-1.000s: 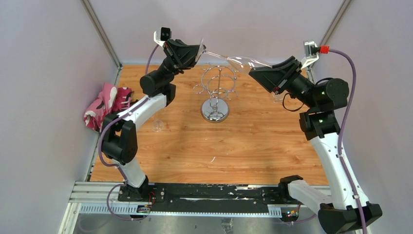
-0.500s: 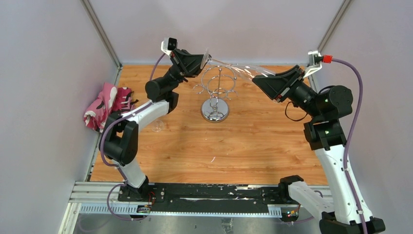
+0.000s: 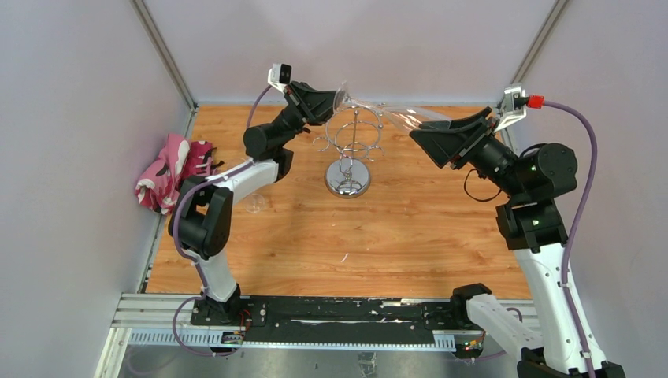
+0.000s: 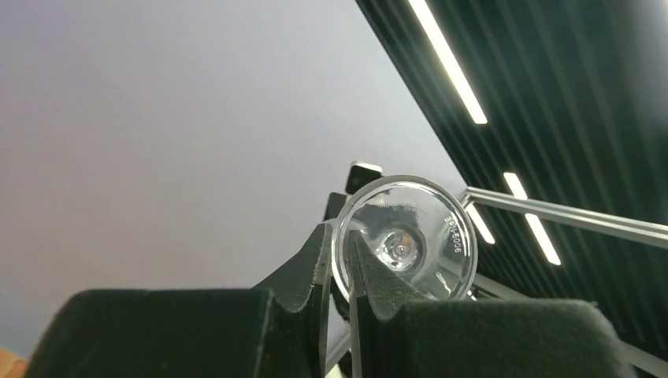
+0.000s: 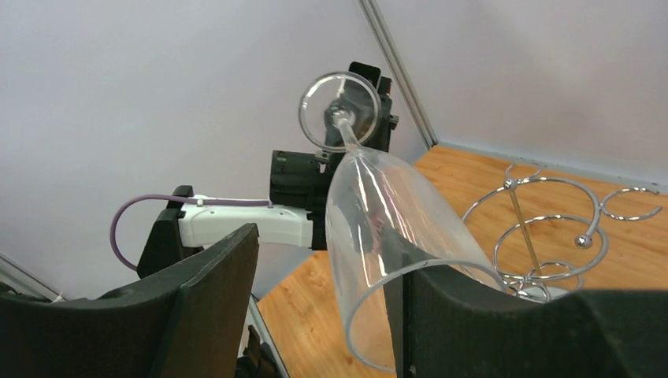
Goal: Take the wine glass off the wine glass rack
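A clear wine glass [image 3: 394, 114] hangs on its side in the air above the chrome wine glass rack [image 3: 350, 146]. Its round foot [image 4: 417, 236] is pinched at the rim by my left gripper [image 4: 340, 260], which is shut on it. My right gripper [image 5: 327, 252] is open at the bowl [image 5: 386, 228]. The bowl's rim slips over the right finger [image 5: 441, 315], while the left finger [image 5: 213, 291] stands well apart from the glass. In the right wrist view the rack's wire loops [image 5: 551, 228] lie below and to the right of the bowl.
A pink and white cloth [image 3: 169, 169] lies at the table's left edge. A small clear glass [image 3: 254, 203] rests on the wood near the left arm. Grey walls and metal frame posts [image 3: 161, 51] close in the sides and back.
My right gripper has opened off the bowl. The left gripper has carried the glass's foot to the right, toward the rack's top, and the right arm has drawn back slightly to the right.
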{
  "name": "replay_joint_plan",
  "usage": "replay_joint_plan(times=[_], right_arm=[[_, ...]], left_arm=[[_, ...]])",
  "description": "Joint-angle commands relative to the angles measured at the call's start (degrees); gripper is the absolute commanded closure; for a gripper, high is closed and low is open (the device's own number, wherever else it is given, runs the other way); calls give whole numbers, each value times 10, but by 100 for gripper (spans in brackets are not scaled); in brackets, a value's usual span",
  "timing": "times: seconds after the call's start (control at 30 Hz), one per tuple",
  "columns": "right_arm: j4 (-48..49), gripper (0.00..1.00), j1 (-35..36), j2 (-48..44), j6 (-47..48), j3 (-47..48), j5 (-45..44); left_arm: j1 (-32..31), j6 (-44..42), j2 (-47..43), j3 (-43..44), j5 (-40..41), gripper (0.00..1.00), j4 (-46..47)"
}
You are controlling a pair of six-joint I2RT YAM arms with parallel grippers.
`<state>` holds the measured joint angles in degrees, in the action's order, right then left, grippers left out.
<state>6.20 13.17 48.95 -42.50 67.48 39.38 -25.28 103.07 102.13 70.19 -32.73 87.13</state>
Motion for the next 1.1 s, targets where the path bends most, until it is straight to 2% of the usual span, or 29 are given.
replay_joint_plan(times=[0.0, 0.3, 0.33, 0.43, 0.7, 0.87, 1.0, 1.07], right_arm=[[23, 42, 31, 21, 2, 13, 42], [23, 98, 30, 41, -7, 17, 54], [21, 100, 31, 44, -7, 19, 54], [-9, 100, 31, 54, 0, 29, 50], [-163, 100, 31, 46, 83, 57, -19], [-234, 100, 31, 34, 122, 88, -41], [-269, 100, 31, 24, 137, 99, -46], [-283, 100, 31, 20, 143, 101, -48]], left_arm=[[-48, -63, 10, 9, -173, 100, 21], [-49, -64, 3, 7, -178, 100, 21], [-48, -63, 1, 8, -179, 100, 21], [-48, -60, -3, 12, -181, 100, 21], [-45, -47, -25, 28, -191, 99, 21], [-24, -47, -27, 23, -196, 76, 21], [-4, -37, -7, 39, -197, 68, 21], [2, -29, 7, 59, -197, 68, 21]])
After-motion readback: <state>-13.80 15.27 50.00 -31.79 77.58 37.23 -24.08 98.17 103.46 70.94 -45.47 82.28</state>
